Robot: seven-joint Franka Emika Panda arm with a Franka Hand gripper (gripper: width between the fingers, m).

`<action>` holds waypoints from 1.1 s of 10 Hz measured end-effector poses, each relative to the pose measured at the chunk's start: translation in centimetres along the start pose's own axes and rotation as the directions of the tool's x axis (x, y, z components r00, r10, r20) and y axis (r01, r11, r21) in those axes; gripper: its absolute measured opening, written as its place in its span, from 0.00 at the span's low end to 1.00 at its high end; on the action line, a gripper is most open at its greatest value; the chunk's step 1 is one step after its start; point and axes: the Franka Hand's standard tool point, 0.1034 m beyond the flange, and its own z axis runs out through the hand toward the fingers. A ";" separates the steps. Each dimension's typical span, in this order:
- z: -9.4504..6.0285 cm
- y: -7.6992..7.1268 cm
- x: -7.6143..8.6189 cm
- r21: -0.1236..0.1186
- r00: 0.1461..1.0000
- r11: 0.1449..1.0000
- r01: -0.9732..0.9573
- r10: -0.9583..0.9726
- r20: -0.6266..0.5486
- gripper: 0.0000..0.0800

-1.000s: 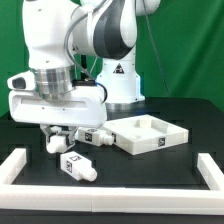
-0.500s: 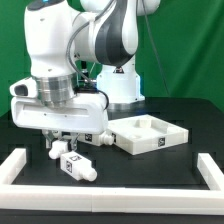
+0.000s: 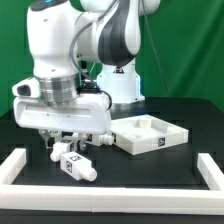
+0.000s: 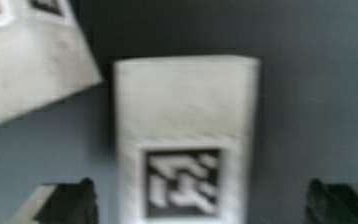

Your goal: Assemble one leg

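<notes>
Just beneath the tool [image 3: 67, 147], whose fingers [image 4: 66, 205] stand apart on either side without touching it, the leg [image 3: 76, 166] lies flat on the black bench [image 3: 150, 190].

White arm [image 3: 55, 50], grey joint [image 3: 112, 35], black-fingered gripper [image 4: 206, 205]

A plain green fabric backdrop [image 3: 190, 50] fills the rear; a matte black work surface [image 3: 150, 170] lies below it; chunky white border strips [image 3: 120, 212] frame its front and sides; the light is even and soft.
</notes>
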 end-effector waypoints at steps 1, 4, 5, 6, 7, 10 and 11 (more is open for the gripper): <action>-1.5 -1.4 -0.3 0.010 0.999 0.999 0.037 -0.037 -0.001 0.79; -4.4 -6.5 -2.2 -0.015 0.962 0.962 0.274 -0.274 -0.016 0.81; -4.4 -7.3 -2.6 -0.005 0.966 0.967 0.256 -0.256 -0.039 0.81; -4.5 -6.0 -2.1 0.018 0.983 0.986 0.169 -0.167 -0.072 0.81; -4.4 -5.9 -2.2 0.011 0.981 0.983 0.181 -0.180 -0.067 0.81; -3.9 -7.2 -3.3 -0.043 0.938 0.951 0.307 -0.309 -0.158 0.81; -3.2 -8.0 -4.9 -0.069 0.887 0.900 0.431 -0.436 -0.149 0.81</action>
